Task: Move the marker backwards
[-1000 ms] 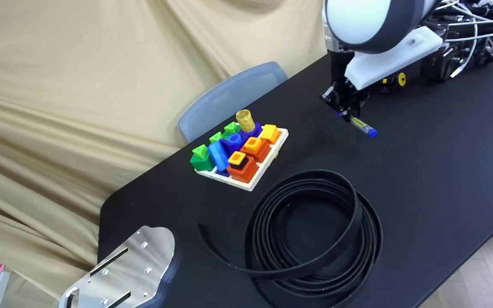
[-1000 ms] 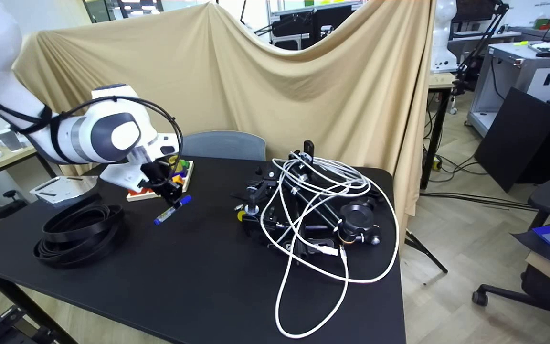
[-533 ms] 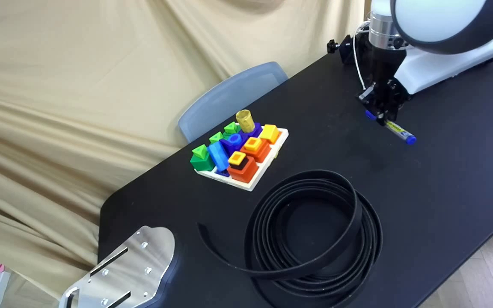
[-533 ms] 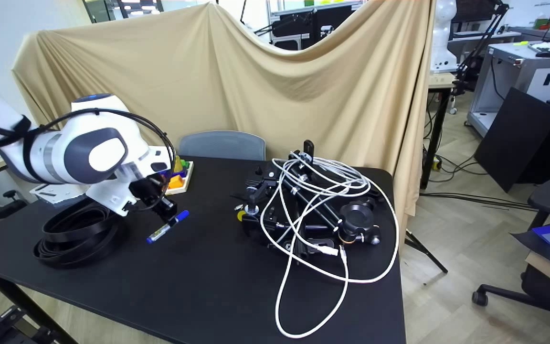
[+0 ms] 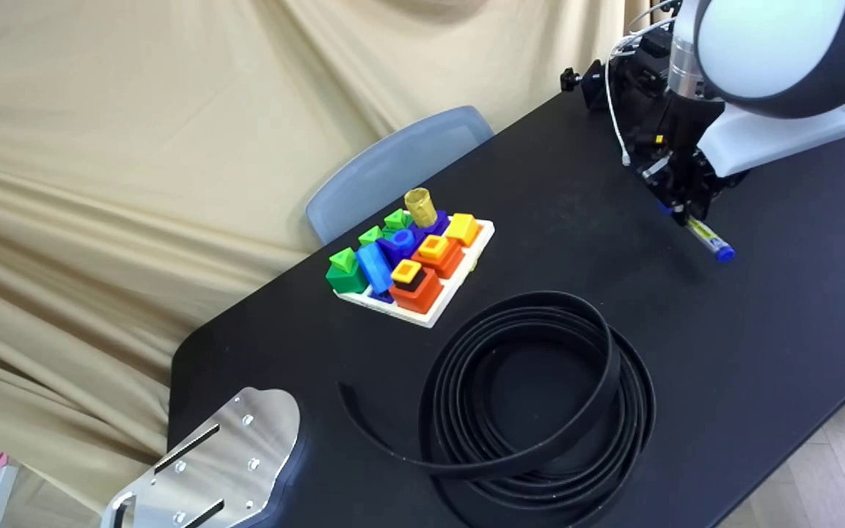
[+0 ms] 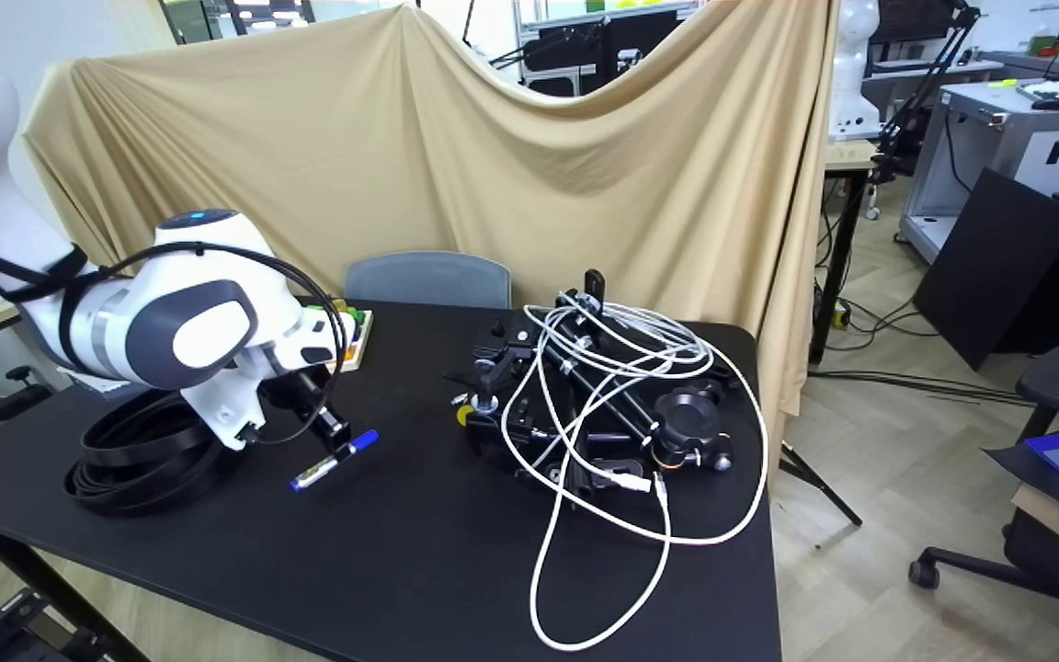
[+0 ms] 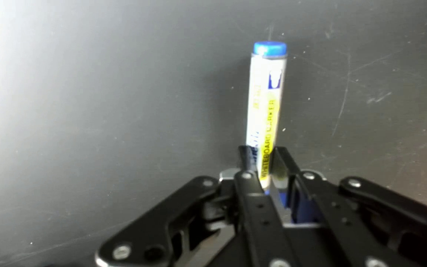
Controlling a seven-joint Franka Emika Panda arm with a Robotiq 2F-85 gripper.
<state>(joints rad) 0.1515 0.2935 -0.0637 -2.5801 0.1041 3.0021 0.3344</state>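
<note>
The marker has a white body, a yellow label stripe and blue ends. It shows in both exterior views [image 5: 707, 236] [image 6: 316, 473] and in the wrist view [image 7: 267, 96]. My gripper [image 7: 261, 157] is shut on the marker near its capped end, with one finger on each side. The gripper also shows in both exterior views [image 5: 679, 214] [image 6: 342, 450]. The marker lies across the fingers, roughly level, and appears low over the black table [image 5: 782, 308]. The exact gap to the table is hard to tell. The fingers hide part of the blue cap end.
A coil of black strap [image 5: 635, 396] lies on the table near the arm. A board of coloured blocks [image 5: 459, 287] and a metal plate [image 5: 224, 455] stand farther along. Black tripod gear [image 6: 695, 428] with loose white cables [image 6: 548, 570] lies on the other side. A chair [image 5: 400, 165] stands behind.
The gripper has carried the marker right and downward in an exterior view, away from the block board and lower over the table. The marker has stayed in its grip.
</note>
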